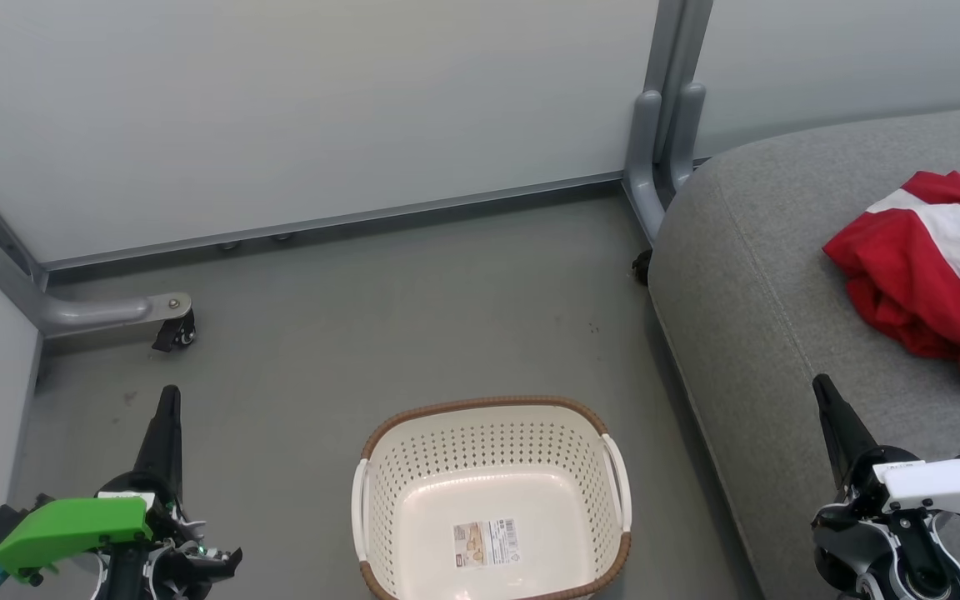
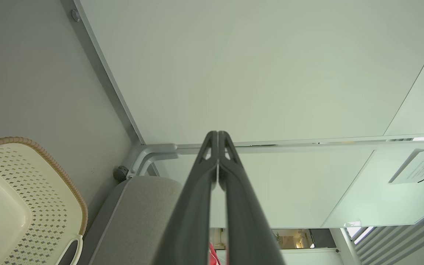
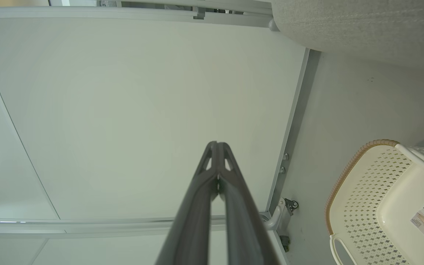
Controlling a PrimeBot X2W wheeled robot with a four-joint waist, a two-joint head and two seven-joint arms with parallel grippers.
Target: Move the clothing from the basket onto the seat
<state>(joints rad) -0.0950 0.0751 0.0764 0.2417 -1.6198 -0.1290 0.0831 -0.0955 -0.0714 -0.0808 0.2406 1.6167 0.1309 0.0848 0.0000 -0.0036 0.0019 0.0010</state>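
Note:
The red and white clothing lies crumpled on the grey seat at the right; a red sliver of the clothing shows behind the fingers in the left wrist view. The cream basket stands on the floor at bottom centre, holding nothing but its paper label. It also appears as the basket and the basket in the wrist views. My left gripper is shut at the lower left, apart from the basket. Over the seat's front edge, my right gripper is shut with nothing in it.
Pale partition panels stand behind on grey metal feet with a castor at the left and a post beside the seat. Grey floor lies between the basket and the panels.

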